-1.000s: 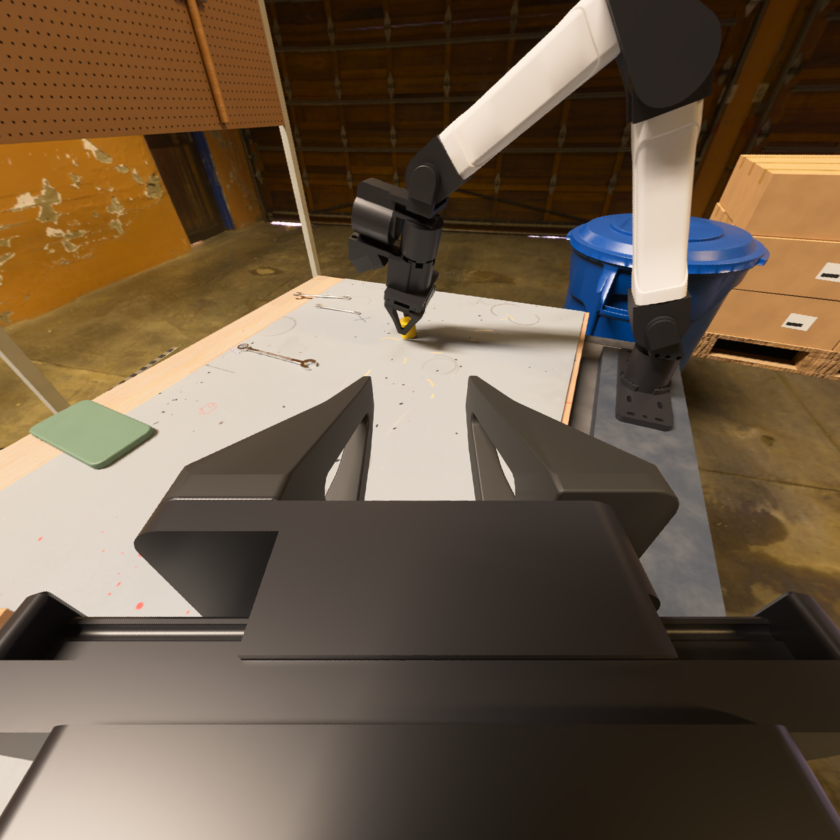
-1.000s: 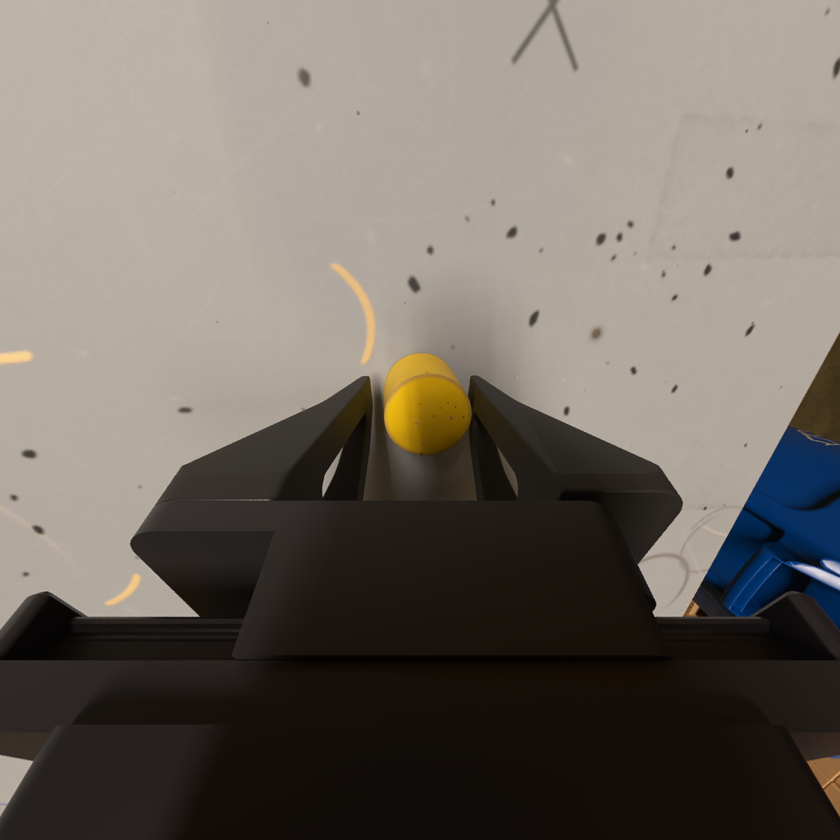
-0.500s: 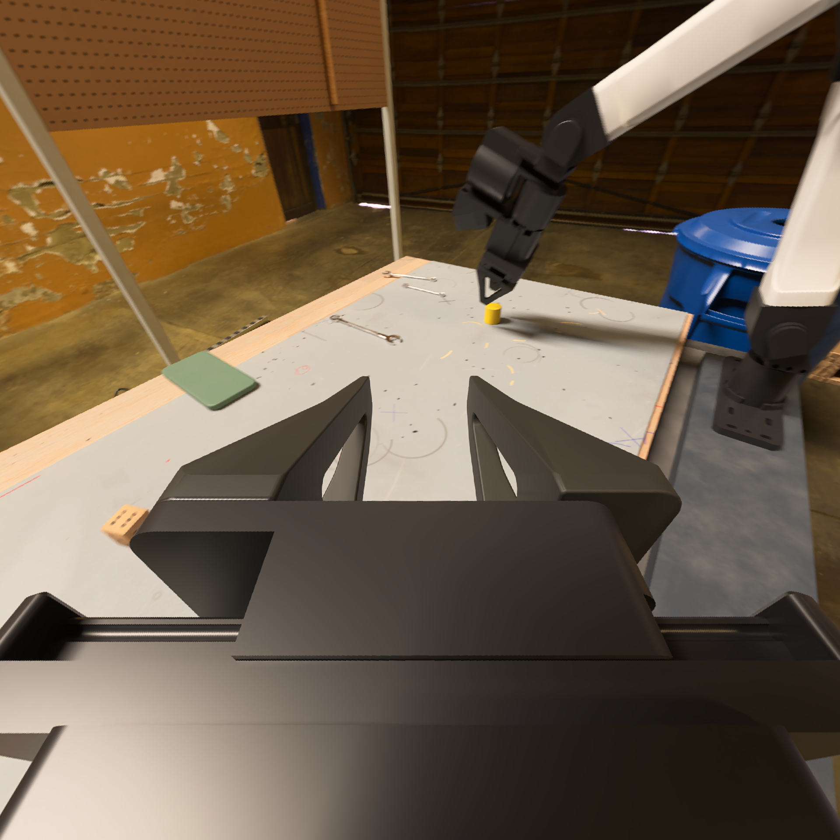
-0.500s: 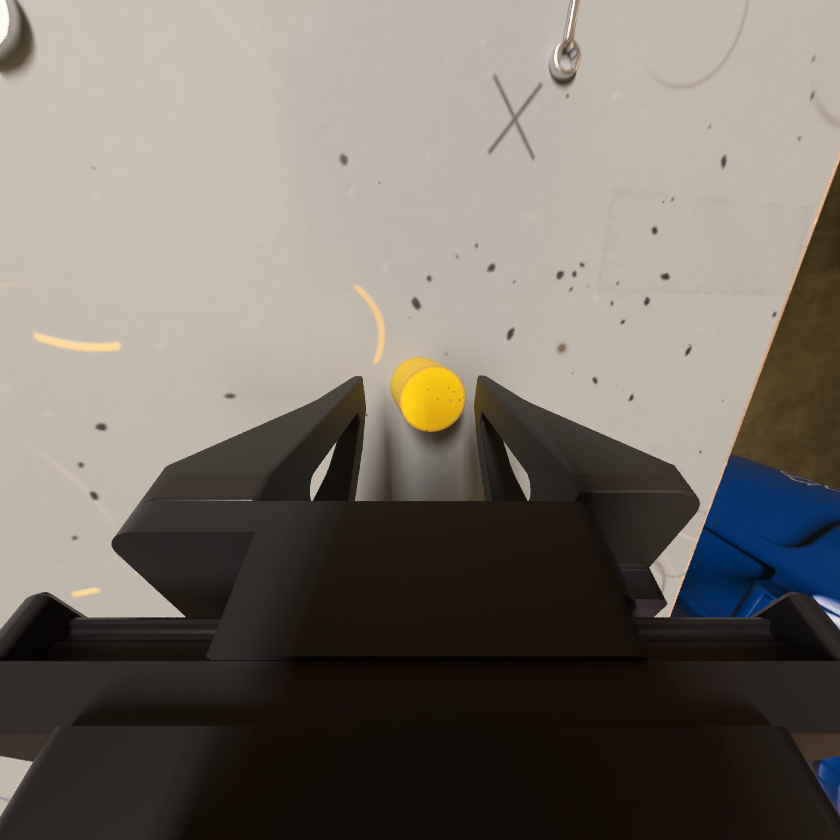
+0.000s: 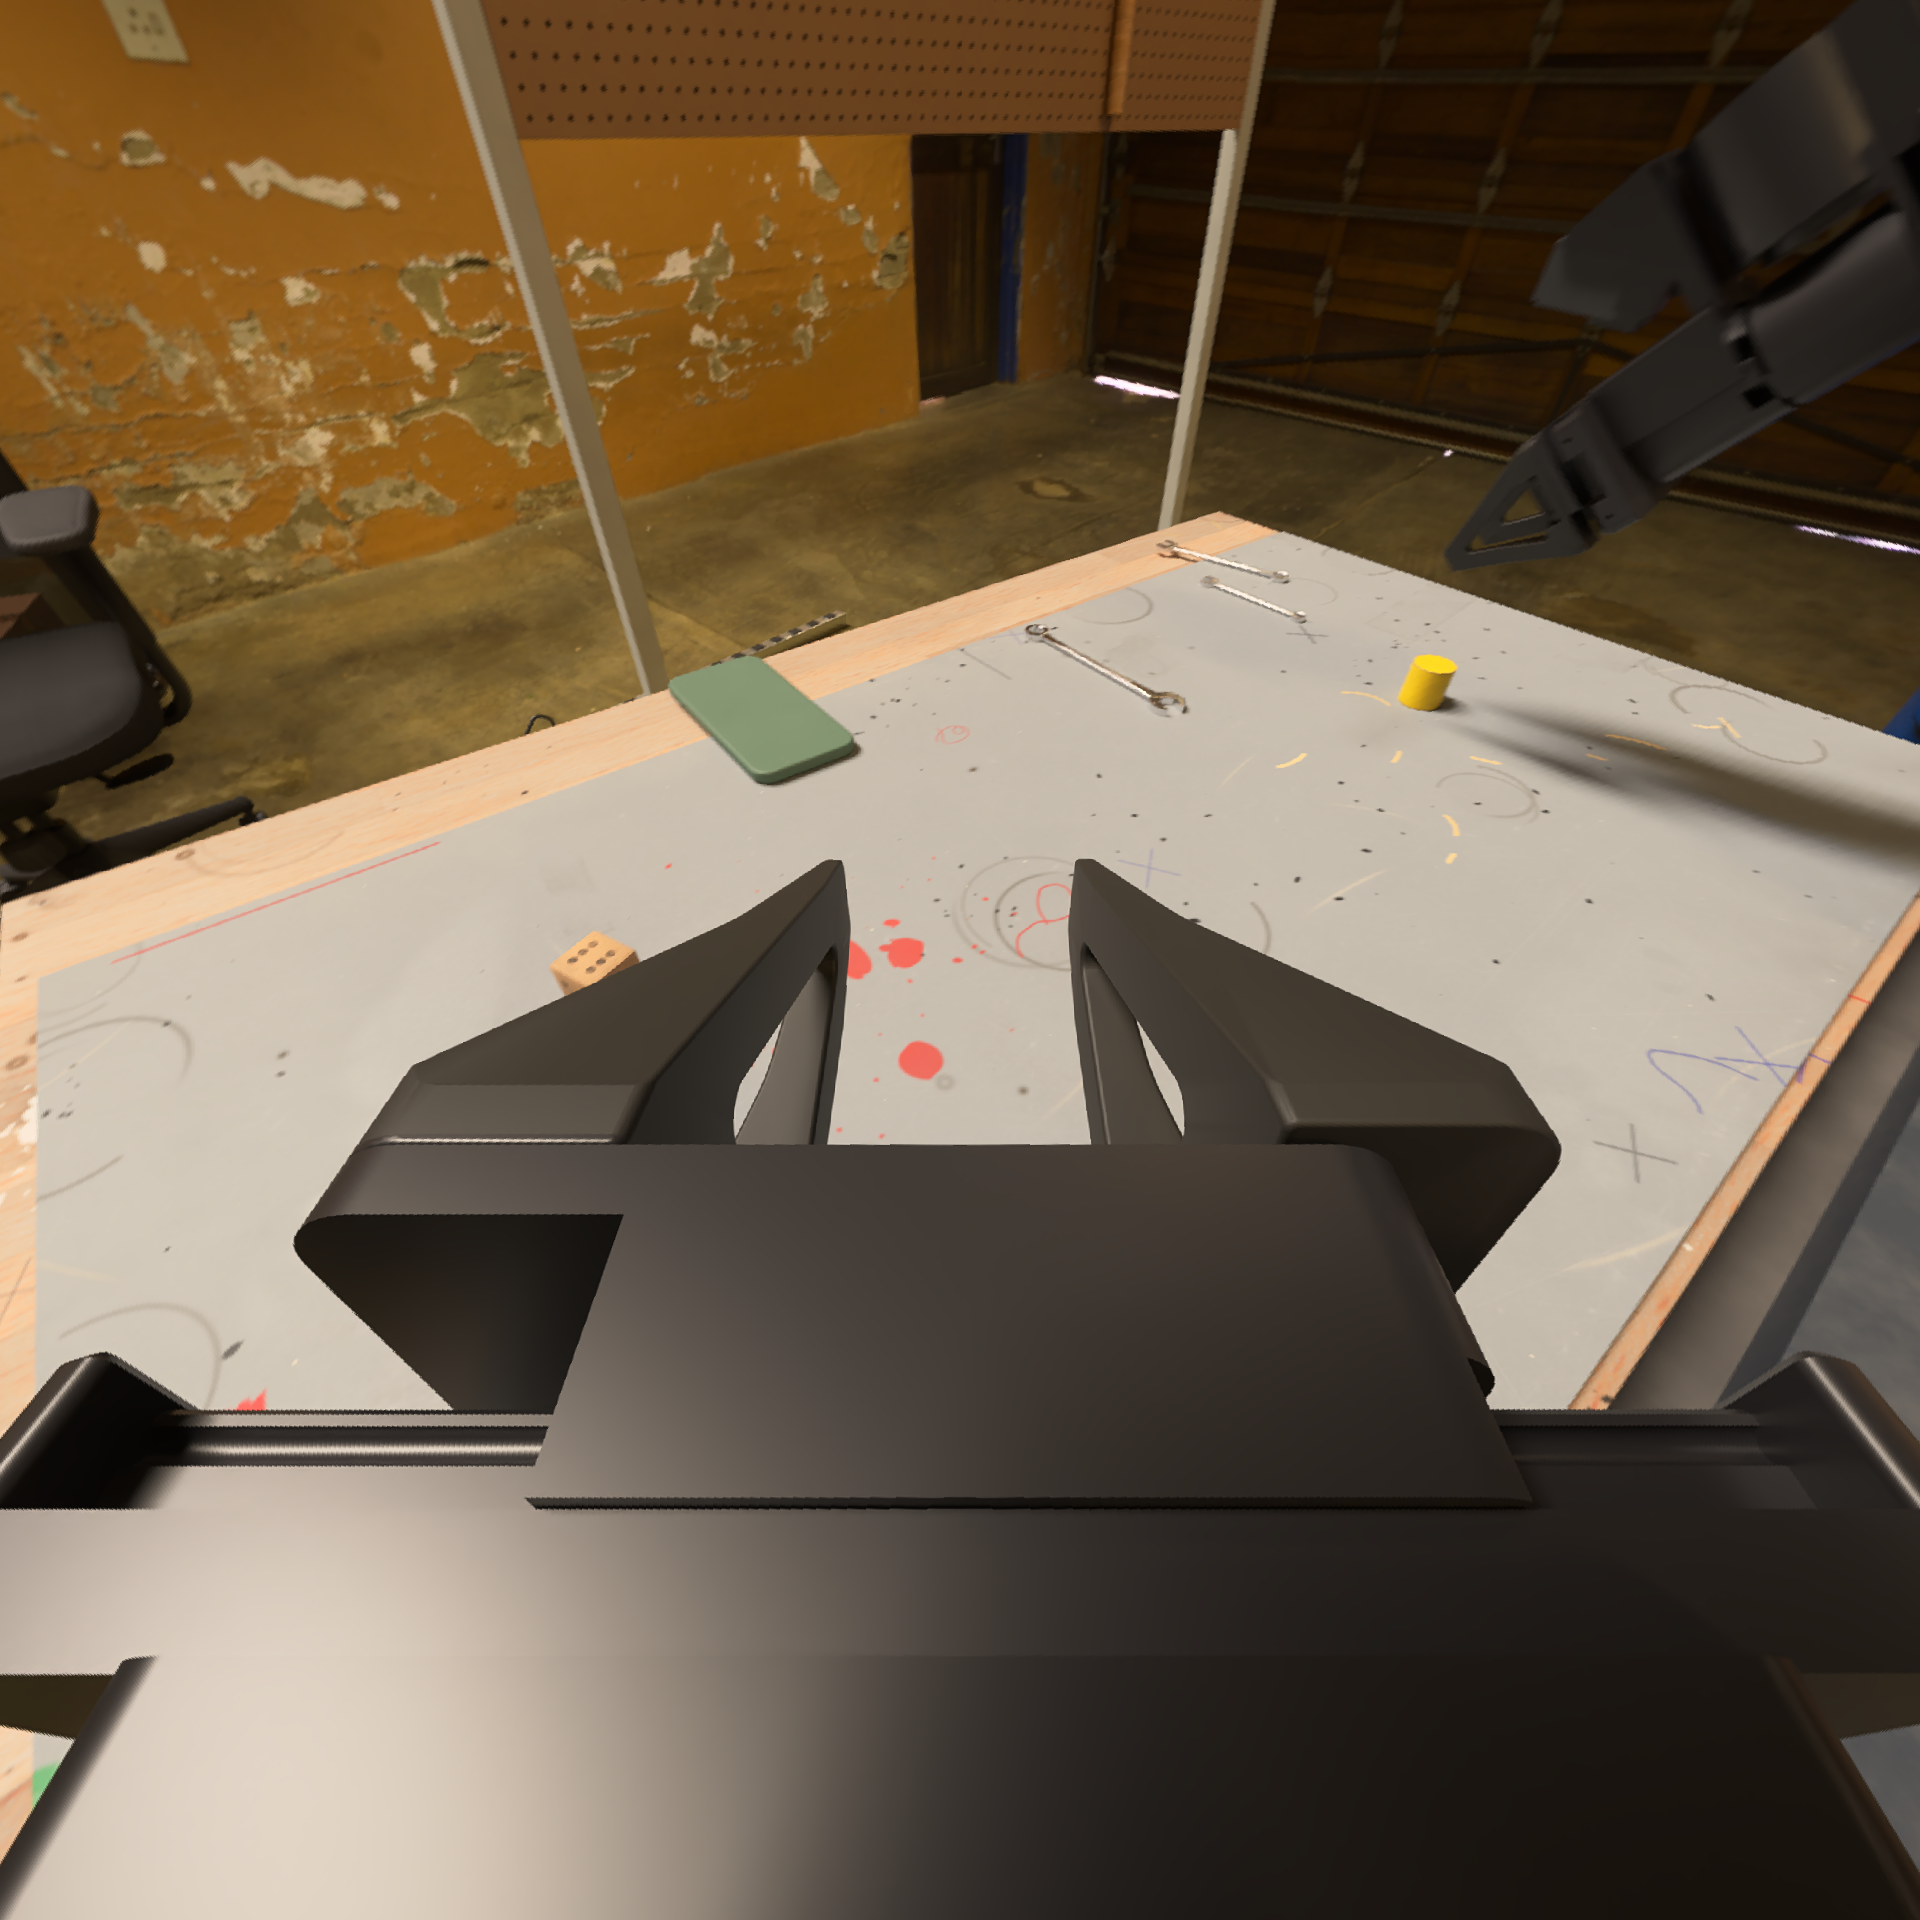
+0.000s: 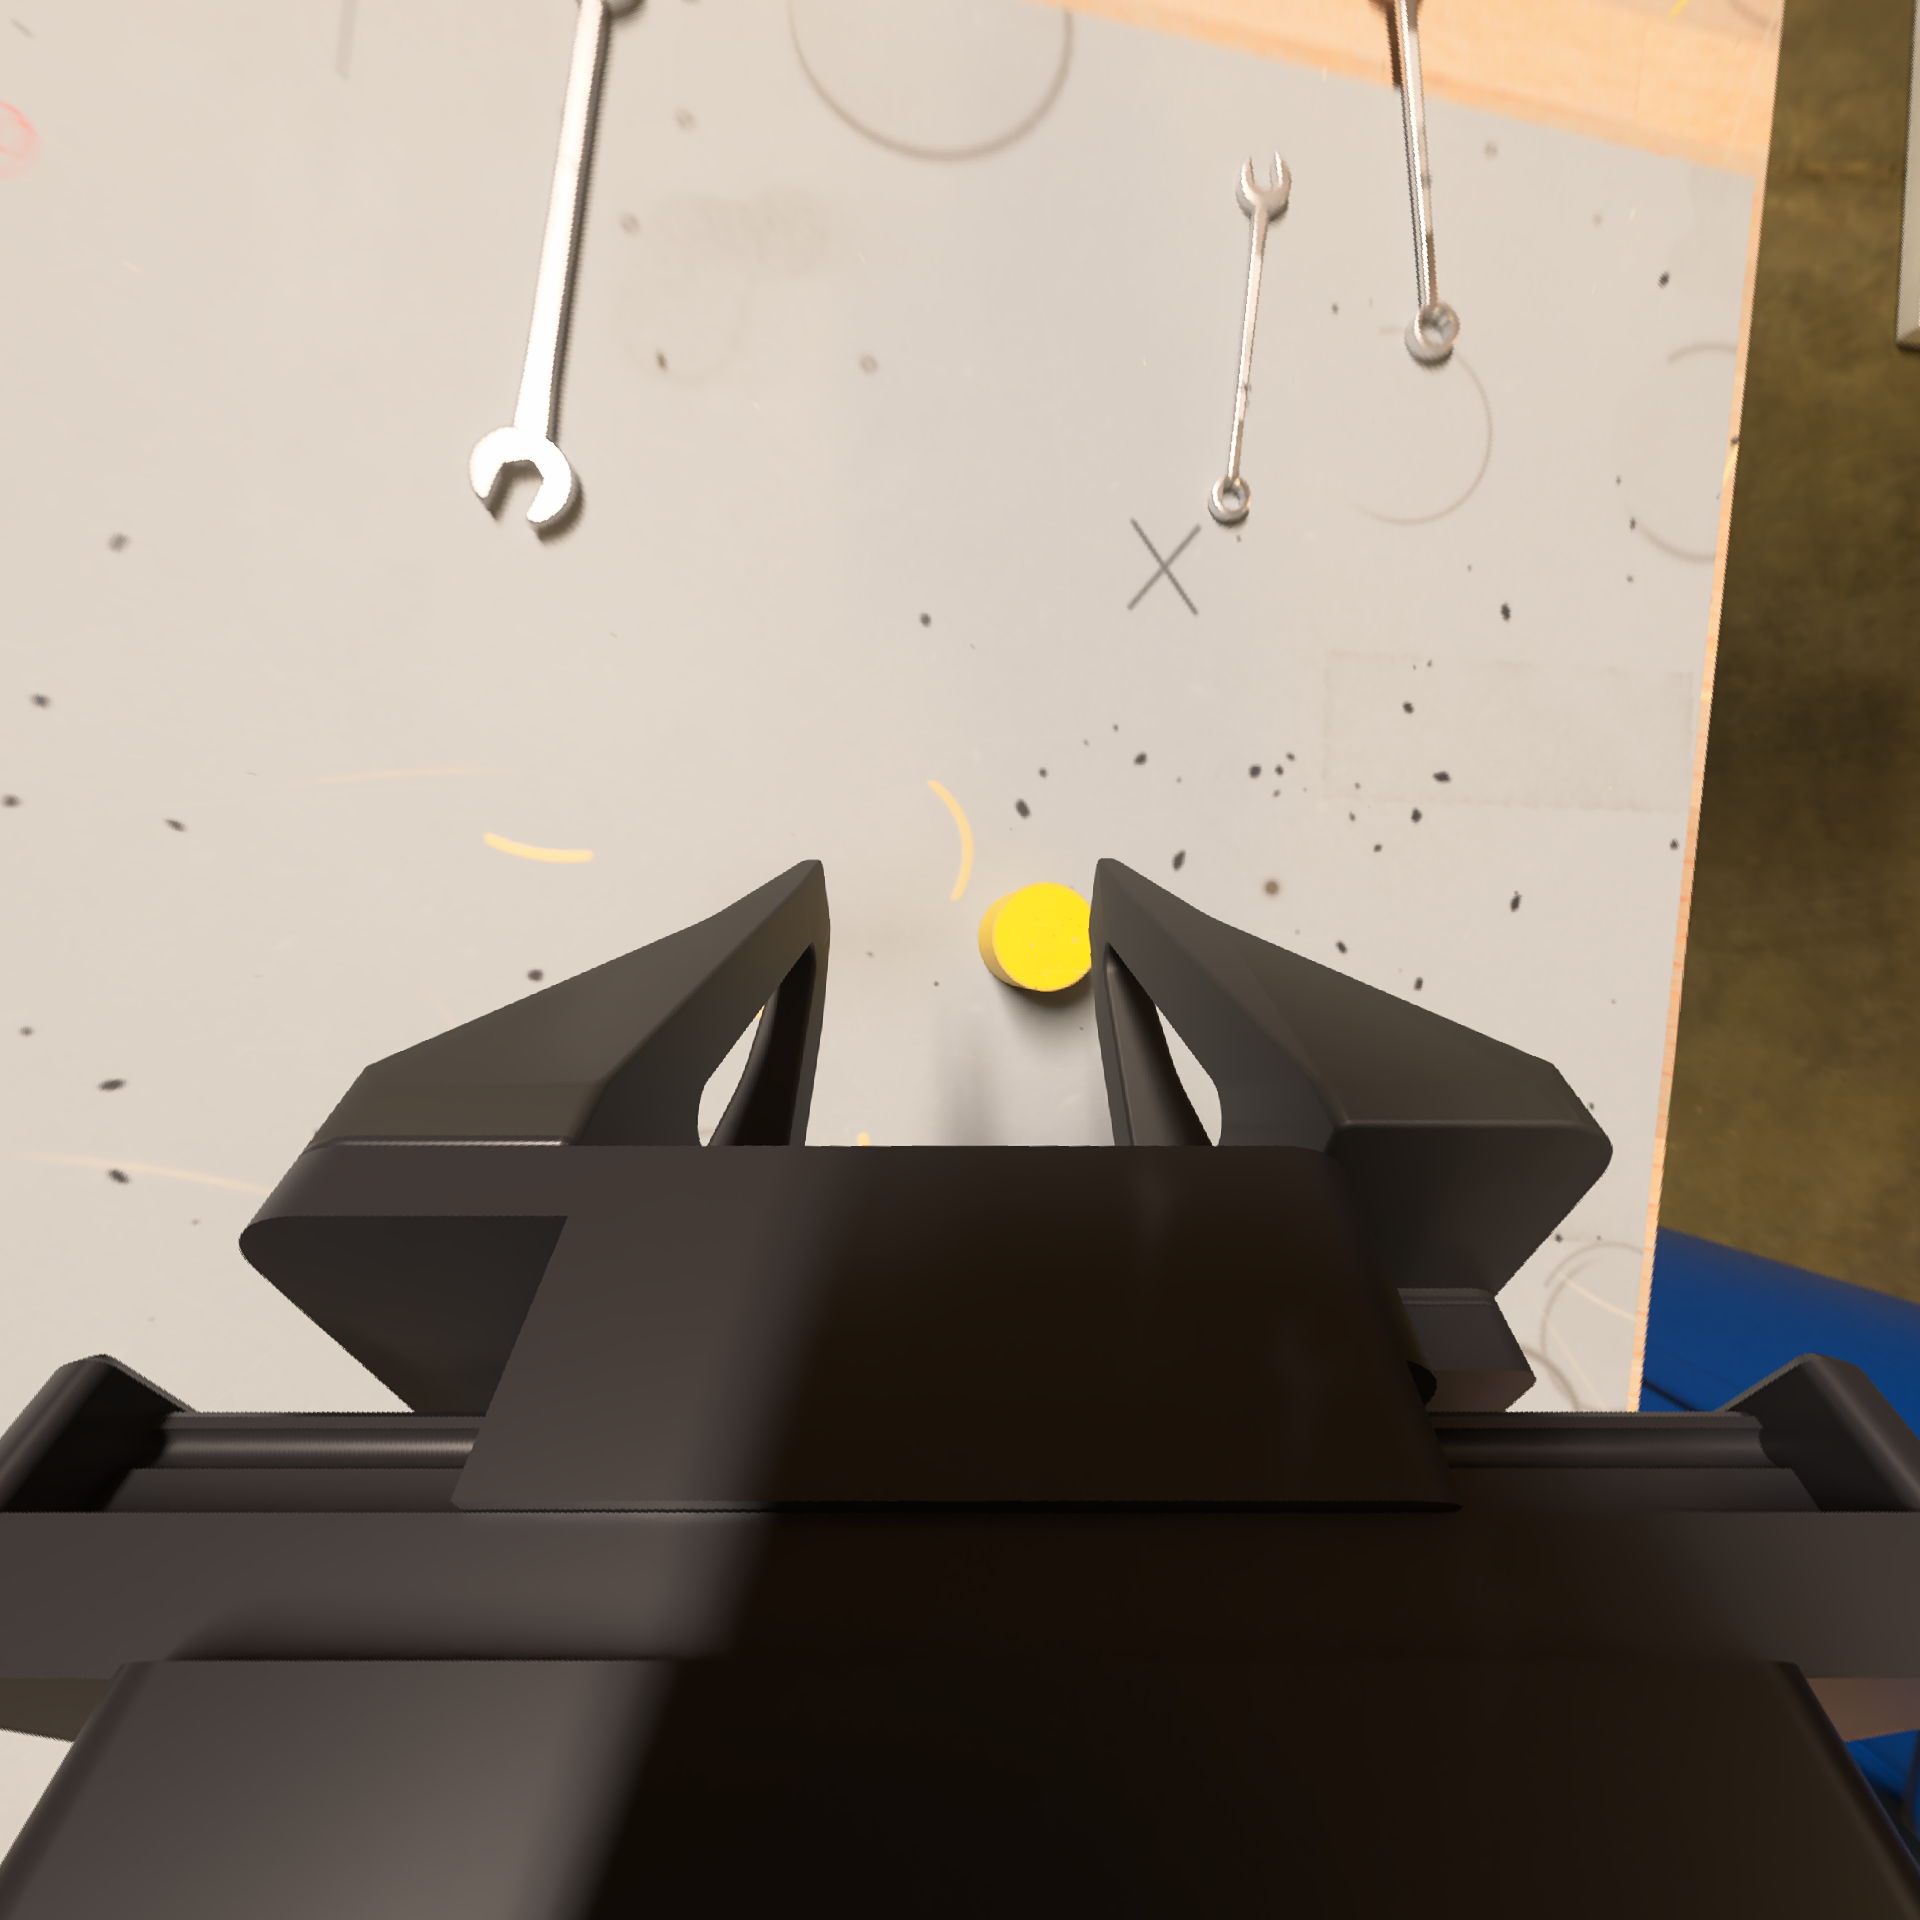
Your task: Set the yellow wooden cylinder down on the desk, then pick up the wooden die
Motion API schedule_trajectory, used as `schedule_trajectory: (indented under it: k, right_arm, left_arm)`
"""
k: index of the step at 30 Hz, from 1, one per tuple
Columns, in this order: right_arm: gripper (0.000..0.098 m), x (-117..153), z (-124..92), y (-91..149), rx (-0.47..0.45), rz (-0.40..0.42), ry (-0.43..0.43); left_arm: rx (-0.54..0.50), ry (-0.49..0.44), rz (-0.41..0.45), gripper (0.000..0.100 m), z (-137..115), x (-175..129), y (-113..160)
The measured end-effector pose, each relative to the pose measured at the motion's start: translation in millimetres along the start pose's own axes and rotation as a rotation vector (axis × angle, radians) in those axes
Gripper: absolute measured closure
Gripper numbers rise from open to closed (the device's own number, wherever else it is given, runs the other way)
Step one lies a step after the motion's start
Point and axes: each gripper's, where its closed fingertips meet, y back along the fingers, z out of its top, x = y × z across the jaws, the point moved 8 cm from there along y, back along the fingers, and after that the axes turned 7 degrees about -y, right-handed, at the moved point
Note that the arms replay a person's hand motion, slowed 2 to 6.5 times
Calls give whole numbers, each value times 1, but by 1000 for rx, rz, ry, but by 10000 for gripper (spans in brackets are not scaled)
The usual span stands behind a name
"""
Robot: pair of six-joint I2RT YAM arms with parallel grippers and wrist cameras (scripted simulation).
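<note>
Looking at risk, you had the wooden die (image 5: 592, 961) half hidden behind the left gripper (image 5: 958, 883) — a blind approach could knock it along the worktop (image 5: 1351, 935). Left fingers were spread, empty, angled down over red spots. Right gripper (image 6: 958, 883) was raised above the upright yellow wooden cylinder (image 6: 1039, 937) — parted, holding nothing.

yellow cylinder (image 5: 1427, 683), tan die (image 5: 591, 961) — dark-dotted, green pad (image 5: 762, 719)

The die (image 5: 592, 961) is partly hidden behind the left gripper's finger (image 5: 727, 997) — the right arm (image 5: 1766, 312) is blurred and cut off at the frame's edge.
</note>
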Motion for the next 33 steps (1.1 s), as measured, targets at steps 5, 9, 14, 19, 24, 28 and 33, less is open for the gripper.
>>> schedule_trajectory:
  k: [5, 9, 14, 19, 24, 28, 33]
  right_arm:
    - [553, 10, 0, 22, -106, 60, -2]
    - [558, 19, -1, 37, -176, 115, 6]
    - [572, 34, -5, 52, -241, 184, 32]
    - [583, 49, -8, 63, -282, 255, 64]
    - [583, 64, -12, 72, -300, 322, 95]
    - [583, 75, -14, 77, -305, 367, 119]
    - [582, 88, -17, 83, -309, 416, 149]
  left_arm:
    - [34, 24, 40, 638, -8, 14, 1]
    - [60, 45, 62, 635, -14, 23, 0]
    - [87, 75, 79, 632, -22, 34, -4]
    - [114, 100, 67, 631, -28, 45, -13]
    - [153, 118, 47, 630, -35, 59, -27]
    - [202, 125, 15, 628, -40, 72, -42]
    - [278, 134, -48, 600, -45, 88, -64]
